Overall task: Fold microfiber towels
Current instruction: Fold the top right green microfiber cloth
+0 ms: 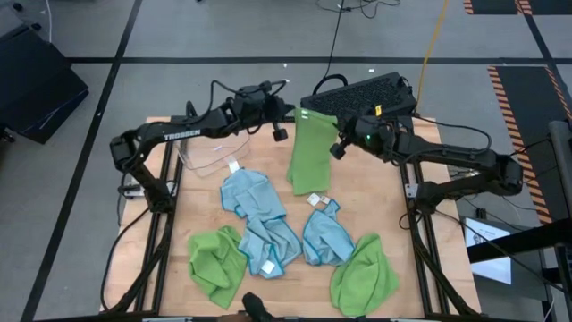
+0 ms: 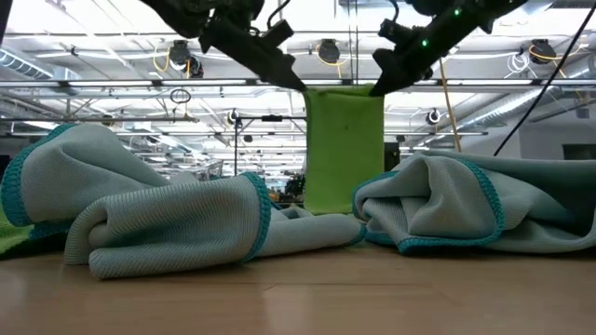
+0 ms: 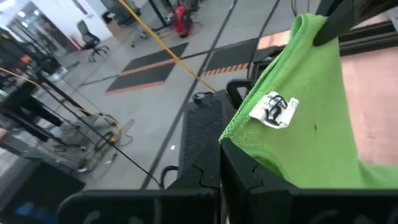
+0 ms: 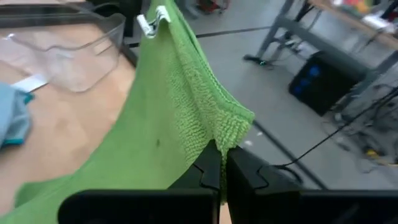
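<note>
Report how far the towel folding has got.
Done: nothing looks folded yet, and no neat stack shows. In hand: the left gripper and right gripper each pinch a top corner of one green towel, which hangs spread between them. Left: three blue towels and two other green towels lie crumpled on the table. The clear bin holds none.

bare table on the right side between hung green towel and right edge, free to pass. clear bin blocks the far left. blue towels and two green towels crowd the middle and near edge; narrow bare strips between them.
</note>
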